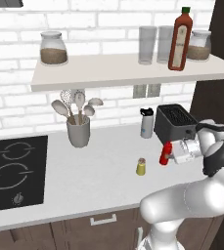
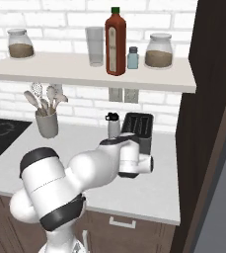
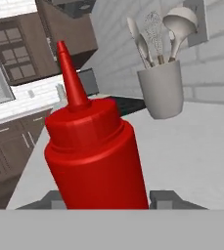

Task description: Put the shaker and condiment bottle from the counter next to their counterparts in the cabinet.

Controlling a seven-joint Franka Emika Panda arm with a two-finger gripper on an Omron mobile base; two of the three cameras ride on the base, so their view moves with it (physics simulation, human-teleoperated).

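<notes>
- The scene is a kitchen with a white brick wall, a pale tabletop [image 1: 99,161] carrying a black cooktop [image 1: 13,168], and an open white cabinet shelf [image 1: 133,73] above it.
- Note the pincer [image 1: 174,152] at the right end of the tabletop, in front of the black toaster [image 1: 174,119]. Its jaws stand narrow against both sides of the condiment bottle [image 3: 91,151]; the hand view shows the red body filling the gap between the two tips, so you may treat the bottle as held.
- The bottle appears upright, at or just above the tabletop; you cannot tell from these views whether its base has left the surface.
- Locate the shaker [image 1: 141,167] standing free on the tabletop, near the bottle on the cooktop side.
- The counterparts stand on the shelf: the tall sauce bottle [image 1: 180,41] toward its right end, with a lidded jar [image 1: 199,46] just beside it.
- Risk: the bottle is a soft squeeze type. Excess closing force may deform it and let it slide.
- Risk: the shelf edge lies above the pincer. A lift taken too close to the wall would likely strike the nozzle on the slab.
- Risk: two glasses [image 1: 147,45] and the sauce bottle crowd the target spot. A wide approach could topple them.
- Risk: a swing toward the cooktop may knock over the shaker.
</notes>
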